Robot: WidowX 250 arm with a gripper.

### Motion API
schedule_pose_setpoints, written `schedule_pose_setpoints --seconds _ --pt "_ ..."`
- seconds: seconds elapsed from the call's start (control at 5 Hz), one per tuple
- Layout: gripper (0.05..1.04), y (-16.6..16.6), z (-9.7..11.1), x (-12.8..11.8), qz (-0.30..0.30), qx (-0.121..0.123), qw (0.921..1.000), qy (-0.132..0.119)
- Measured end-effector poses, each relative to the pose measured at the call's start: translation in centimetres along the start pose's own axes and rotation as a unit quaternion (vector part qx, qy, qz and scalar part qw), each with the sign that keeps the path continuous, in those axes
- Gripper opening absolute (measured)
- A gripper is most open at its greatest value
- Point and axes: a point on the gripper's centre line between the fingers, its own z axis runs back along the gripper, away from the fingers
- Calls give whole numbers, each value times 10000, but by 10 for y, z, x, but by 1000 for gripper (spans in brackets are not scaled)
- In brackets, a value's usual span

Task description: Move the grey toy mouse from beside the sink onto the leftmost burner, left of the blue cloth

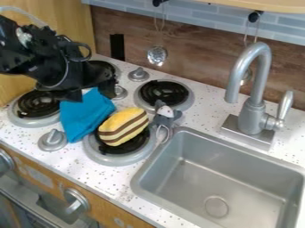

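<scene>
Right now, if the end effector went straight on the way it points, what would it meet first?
Most likely the blue cloth, just below the end effector in this view, though the depth between them is unclear.

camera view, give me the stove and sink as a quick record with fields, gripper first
gripper: black, at the upper left, fingers apart, right over the blue cloth
cloth: blue, rumpled, between the left burner and the striped toy
striped toy: yellow with brown stripes, lying on the front burner
small toy: gray, beside the striped toy, near a corner of the sink
sink: gray basin, at the lower right
faucet: gray, behind the sink
wall: ladle hanging from a hook
</scene>
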Motion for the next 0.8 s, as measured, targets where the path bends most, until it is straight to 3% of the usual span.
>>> schedule_pose_setpoints --seconds 0.4,0.6,0.8 --pt "1001 -59 -28 12 53 -456 9989 47" --pt "1001 -78 -50 20 128 -599 9981 102" --pt "1001 -97 -81 20 161 -683 9970 340"
